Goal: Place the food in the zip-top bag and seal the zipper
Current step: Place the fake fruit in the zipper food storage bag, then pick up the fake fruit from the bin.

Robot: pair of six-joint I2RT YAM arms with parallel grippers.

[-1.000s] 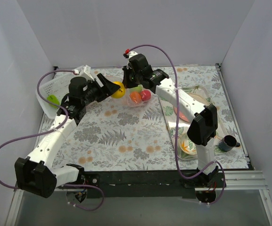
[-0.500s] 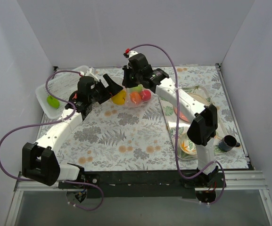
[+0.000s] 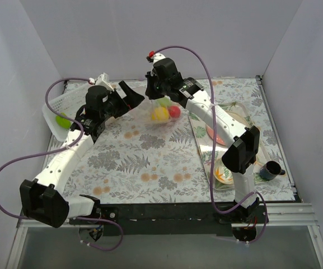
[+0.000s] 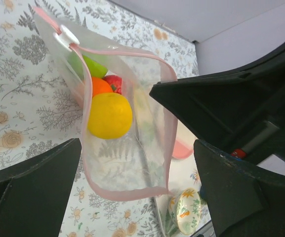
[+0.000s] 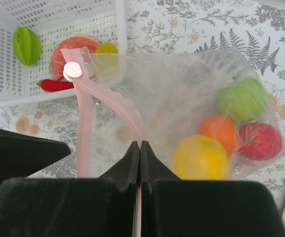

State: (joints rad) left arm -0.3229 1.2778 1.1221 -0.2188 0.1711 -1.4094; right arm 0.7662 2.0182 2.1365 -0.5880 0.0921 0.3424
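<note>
Evidently the filling step is in hand: the zip-top bag [image 5: 182, 98] is held up by the right gripper [image 5: 140, 145], whose jaws are clamped flat on its pink rim. It hangs out ahead of those fingertips, with its mouth turned toward the left gripper [image 3: 131, 100], which is spread wide and empty just in front of the opening. For the step to be done well, the rim should be held steady and high so that the mouth is not let sag shut. The left gripper is best drawn straight back from the floppy wall before anything more is fetched from the white basket [image 5: 58, 94], ahead and to the left of the right fingertips, where what looks like the watermelon slice [image 5: 68, 49] lies. A finger snagged on the rim could, it is judged, pull the film out of the clamp. The bag is seen to be clear, thin and creased, and is bulged at its far end by four fruits. The lemon [image 5: 199, 158] is nearest the right gripper, with the red apple [image 5: 260, 140], green apple [image 5: 241, 98] and orange [image 5: 220, 131] beyond. The zipper [image 5: 85, 128] is shown unsealed, a pale-pink strip running from the clamped spot to a small white slider [image 5: 73, 70].
</note>
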